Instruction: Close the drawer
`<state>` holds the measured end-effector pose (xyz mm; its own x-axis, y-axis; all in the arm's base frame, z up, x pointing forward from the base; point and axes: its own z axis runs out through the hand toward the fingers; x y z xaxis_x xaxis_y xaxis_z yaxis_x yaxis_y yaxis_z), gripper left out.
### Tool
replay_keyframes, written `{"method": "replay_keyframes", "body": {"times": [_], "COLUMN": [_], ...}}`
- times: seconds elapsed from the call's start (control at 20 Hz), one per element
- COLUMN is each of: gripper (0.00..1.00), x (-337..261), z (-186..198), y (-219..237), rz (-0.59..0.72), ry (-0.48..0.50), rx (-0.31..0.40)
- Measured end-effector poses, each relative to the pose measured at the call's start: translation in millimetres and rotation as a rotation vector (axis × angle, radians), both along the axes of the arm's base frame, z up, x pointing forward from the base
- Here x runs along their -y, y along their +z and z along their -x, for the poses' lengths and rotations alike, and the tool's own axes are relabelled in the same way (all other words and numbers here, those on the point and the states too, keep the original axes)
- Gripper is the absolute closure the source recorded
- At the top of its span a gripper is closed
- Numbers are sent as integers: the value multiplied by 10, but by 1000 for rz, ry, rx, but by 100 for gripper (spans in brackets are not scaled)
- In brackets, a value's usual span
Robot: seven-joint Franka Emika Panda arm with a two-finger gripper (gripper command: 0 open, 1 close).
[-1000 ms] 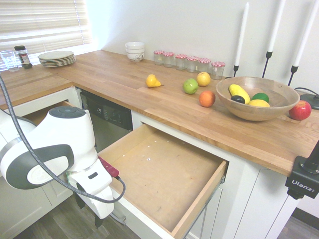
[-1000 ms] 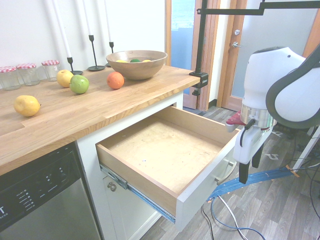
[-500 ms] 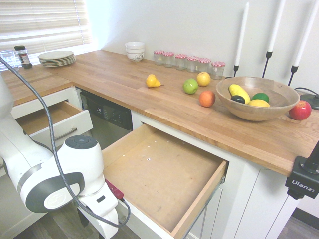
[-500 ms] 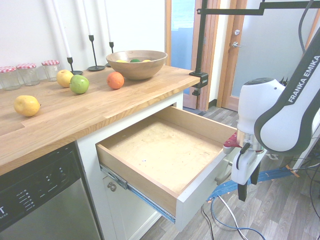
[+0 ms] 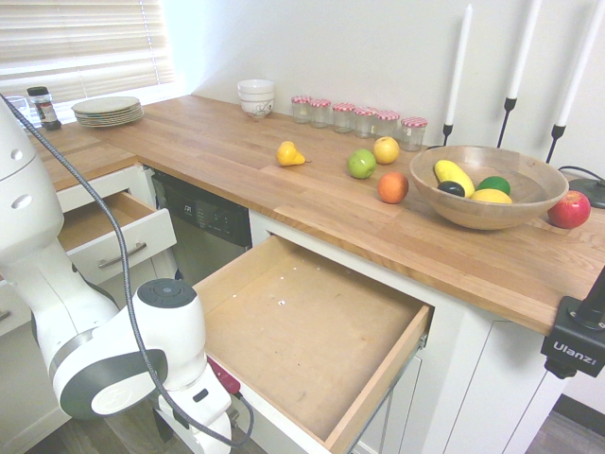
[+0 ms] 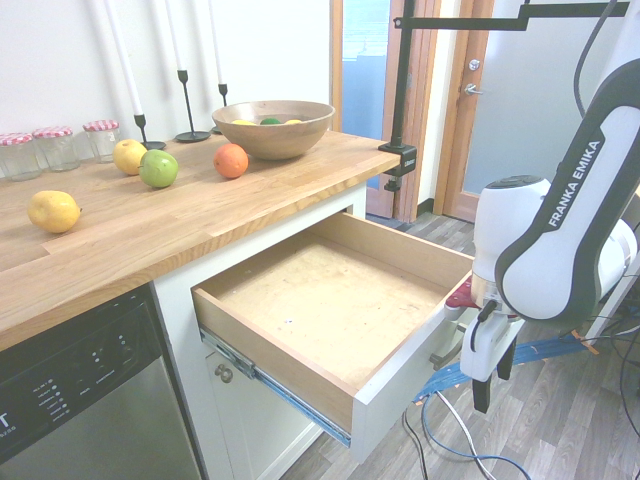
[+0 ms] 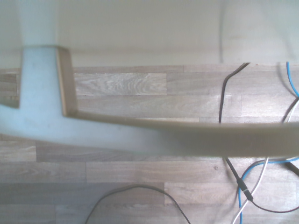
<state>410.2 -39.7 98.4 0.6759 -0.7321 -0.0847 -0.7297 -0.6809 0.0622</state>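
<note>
Currently the drawer (image 6: pixel 340 305) is pulled fully out from under the butcher-block countertop (image 6: pixel 150 235), empty; closing has not begun. The gripper (image 6: pixel 488 385) hangs just outside the drawer's white front, pointing straight down, fingers spread and empty. The handle (image 7: pixel 154 135) crosses the wrist view.

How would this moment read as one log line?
task: close drawer | wide plywood drawer with white front: fully open, empty | gripper: open, pointing down, outside drawer front, not pushing yet
</note>
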Motion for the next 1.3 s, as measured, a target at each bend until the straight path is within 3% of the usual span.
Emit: {"method": "replay_keyframes", "body": {"times": [0.9,1.3], "gripper": [100,100], "x": [75,117], "z": [-196,-215], "y": [12,-11], "rz": [-19,-14], "ry": [57,60], "rx": [177,197]}}
